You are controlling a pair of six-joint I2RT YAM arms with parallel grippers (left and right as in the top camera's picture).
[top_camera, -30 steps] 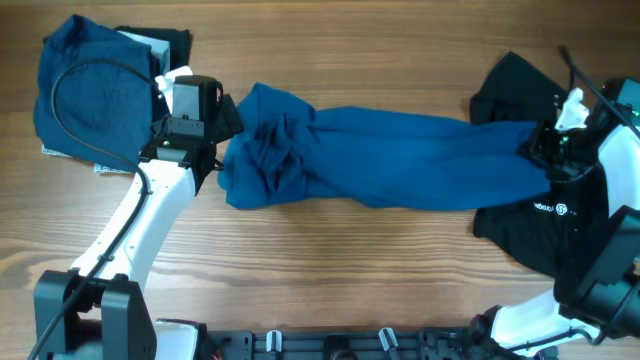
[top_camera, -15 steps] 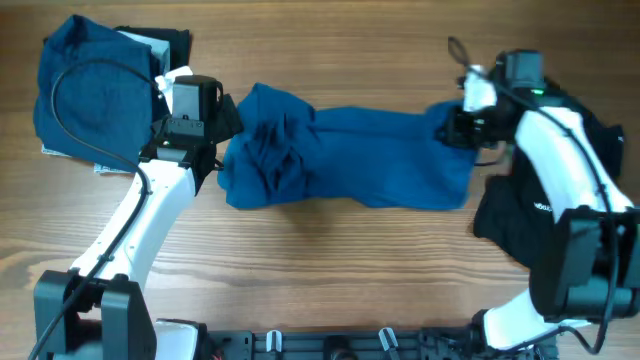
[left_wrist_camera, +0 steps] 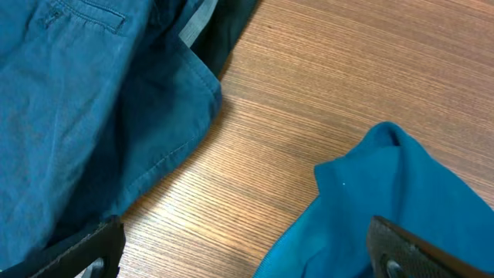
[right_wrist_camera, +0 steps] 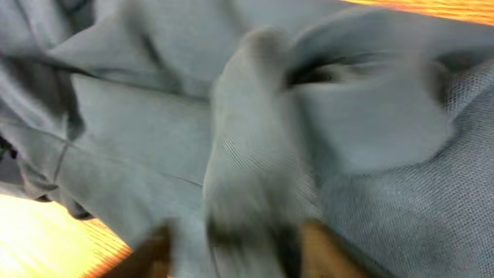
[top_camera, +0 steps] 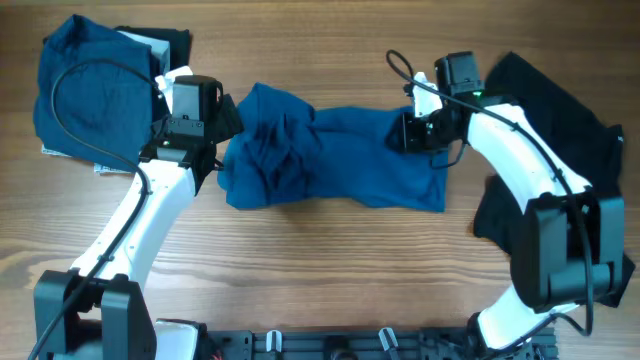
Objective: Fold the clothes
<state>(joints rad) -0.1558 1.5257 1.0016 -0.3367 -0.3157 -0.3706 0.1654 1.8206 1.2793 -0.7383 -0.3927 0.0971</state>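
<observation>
Blue shirt (top_camera: pixel 330 160) lies crumpled along the middle of the desk (top_camera: pixel 330 270), heavily bunched at its left end and doubled over at its right. Left fingers (left_wrist_camera: pixel 89 245) stand wide apart, raised beside the shirt's left edge, gripping nothing; bare wood and a corner of shirt show between them. Right fingers (right_wrist_camera: pixel 320 249) are opening on a ridge of cloth at the shirt's right end; that view is blurred. A pile (top_camera: pixel 90 95) of darker blue garments sits at the far-left corner. A black garment (top_camera: pixel 560 120) lies spread at the right, under the right arm, near the shirt.
</observation>
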